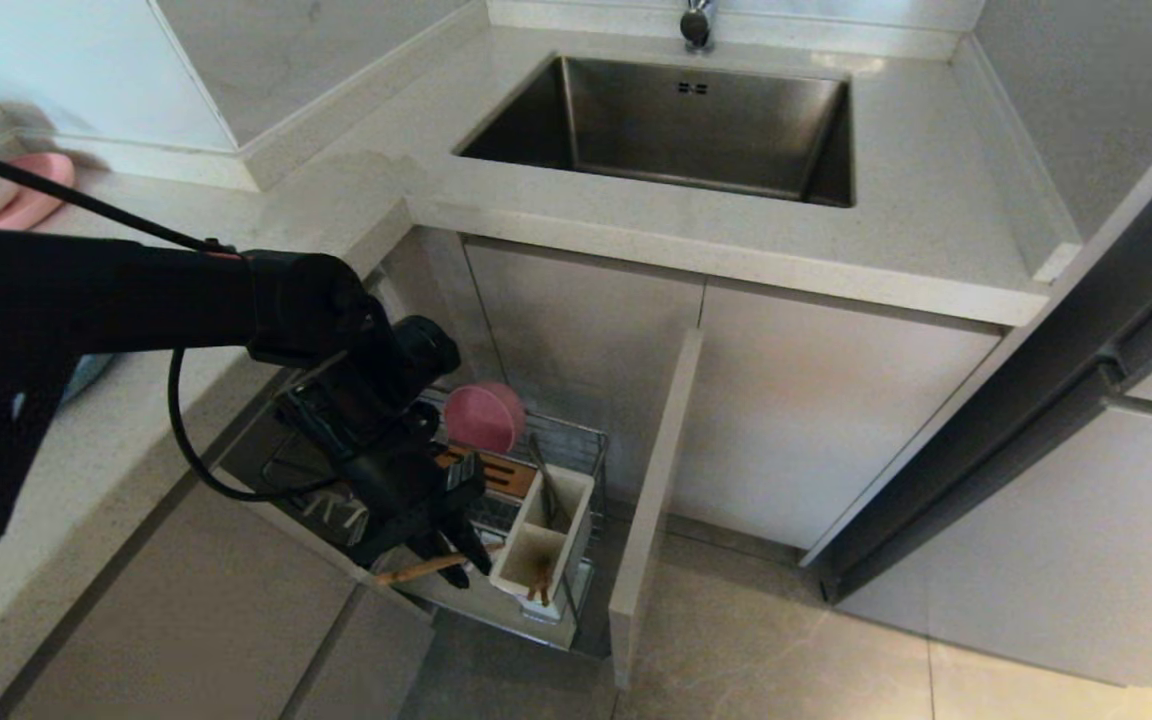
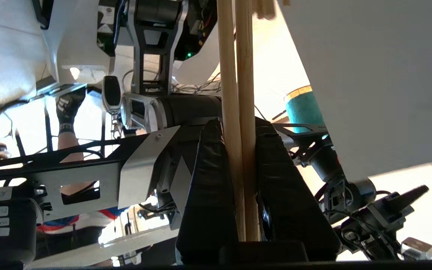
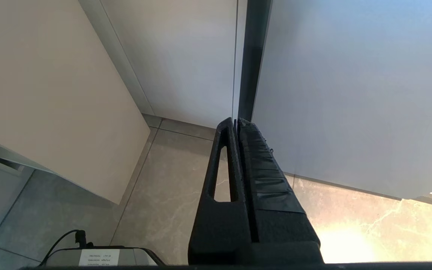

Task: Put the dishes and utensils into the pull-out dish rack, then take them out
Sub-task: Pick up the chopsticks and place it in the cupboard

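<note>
Now left gripper (image 1: 456, 560) clamped on pale wood chopsticks (image 2: 238, 112), beside white box (image 1: 546, 535) in rack (image 1: 576, 440); right gripper (image 3: 236, 127) closed, empty.

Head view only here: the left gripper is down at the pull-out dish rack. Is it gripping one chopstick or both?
Observer: Both. The left wrist view shows the chopsticks side by side, clamped in the left gripper.
Operator: And the right gripper? I can't see it at all.
Observer: The right gripper is shut and empty, pointing at the floor beside a cabinet panel.
</note>
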